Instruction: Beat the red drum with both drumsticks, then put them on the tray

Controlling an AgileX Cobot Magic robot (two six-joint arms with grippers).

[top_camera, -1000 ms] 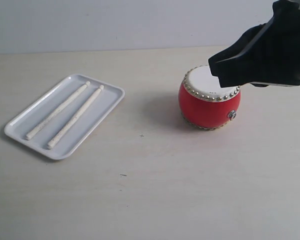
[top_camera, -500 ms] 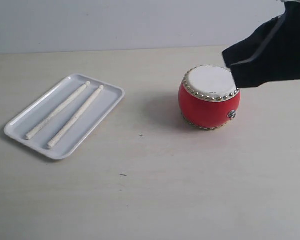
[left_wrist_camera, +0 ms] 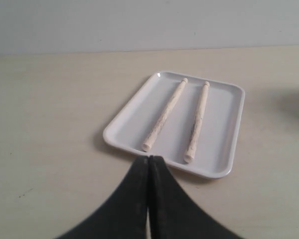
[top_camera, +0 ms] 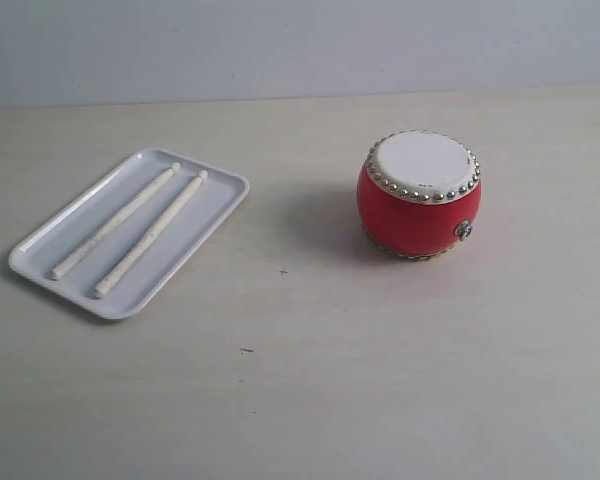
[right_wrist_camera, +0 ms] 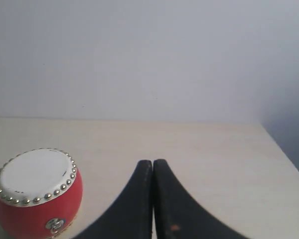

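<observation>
The red drum (top_camera: pixel 420 196) stands upright on the table at the right of the exterior view, its white head up; the right wrist view shows the drum (right_wrist_camera: pixel 36 194) too. Both drumsticks (top_camera: pixel 115 220) (top_camera: pixel 152 232) lie side by side in the white tray (top_camera: pixel 215 215) at the left. No arm shows in the exterior view. In the left wrist view my left gripper (left_wrist_camera: pixel 149 158) is shut and empty, just short of the tray's (left_wrist_camera: pixel 224 139) near rim, with the drumsticks (left_wrist_camera: pixel 165 113) (left_wrist_camera: pixel 197 121) beyond. My right gripper (right_wrist_camera: pixel 152 162) is shut and empty, off to one side of the drum.
A pale wooden table (top_camera: pixel 310 380) carries everything. A plain grey wall (top_camera: pixel 280 45) rises behind its far edge. The table's side edge (right_wrist_camera: pixel 284 149) shows in the right wrist view.
The right arm, which hung over the drum a second ago, has pulled back to the right and out of the exterior view. Drum, sticks and tray have not moved.
</observation>
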